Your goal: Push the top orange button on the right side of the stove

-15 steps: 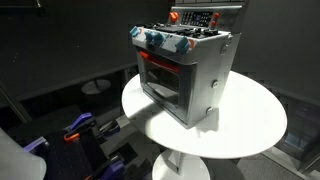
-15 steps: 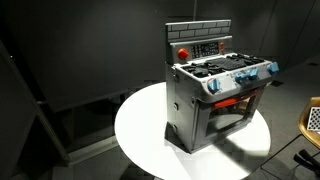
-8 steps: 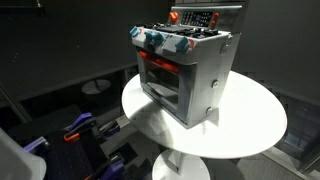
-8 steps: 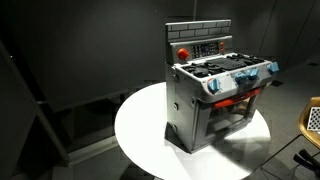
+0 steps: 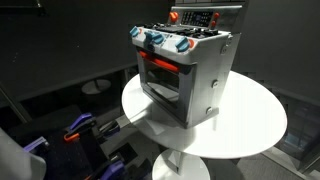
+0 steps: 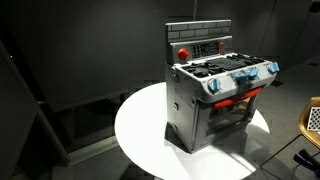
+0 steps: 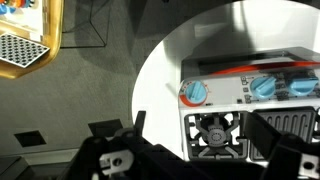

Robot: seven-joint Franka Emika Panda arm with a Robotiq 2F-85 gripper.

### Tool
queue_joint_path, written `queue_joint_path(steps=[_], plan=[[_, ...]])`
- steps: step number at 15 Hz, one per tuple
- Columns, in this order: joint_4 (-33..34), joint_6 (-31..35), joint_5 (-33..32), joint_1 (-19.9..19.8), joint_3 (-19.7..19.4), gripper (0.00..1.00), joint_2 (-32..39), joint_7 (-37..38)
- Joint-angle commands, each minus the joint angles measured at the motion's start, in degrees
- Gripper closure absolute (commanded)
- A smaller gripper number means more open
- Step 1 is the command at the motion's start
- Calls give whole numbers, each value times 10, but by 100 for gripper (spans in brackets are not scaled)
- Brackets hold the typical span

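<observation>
The toy stove (image 5: 190, 75) stands on a round white table (image 5: 250, 125) and shows in both exterior views (image 6: 215, 100). It has a silver-grey body, an oven door with a red handle, blue knobs (image 6: 240, 80) and a back control panel (image 6: 200, 45). A round red-orange button (image 6: 183, 52) sits on that panel; it also shows in an exterior view (image 5: 175, 17). My gripper (image 7: 200, 130) shows only in the wrist view. It is open and empty, above the stove top, with its fingers on either side of a dark burner (image 7: 213, 128). A blue knob (image 7: 195, 93) lies just beyond it.
The table edge (image 7: 140, 70) drops to a dark floor. A wooden chair (image 7: 25, 40) stands off the table and also shows at the edge of an exterior view (image 6: 313, 120). Blue and orange equipment (image 5: 80, 130) sits low beside the table.
</observation>
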Motion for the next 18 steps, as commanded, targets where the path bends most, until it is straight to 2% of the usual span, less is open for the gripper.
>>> queue_joint_path(steps=[1,7,11,12,18], plan=[[46,25,10,3,4,0,53,24],[96,64,13,10,0,0,133,13],[131,56,15,15,-2,0,173,6],[98,69,2,14,-1,0,151,13],[100,69,2,15,-1,0,158,13]])
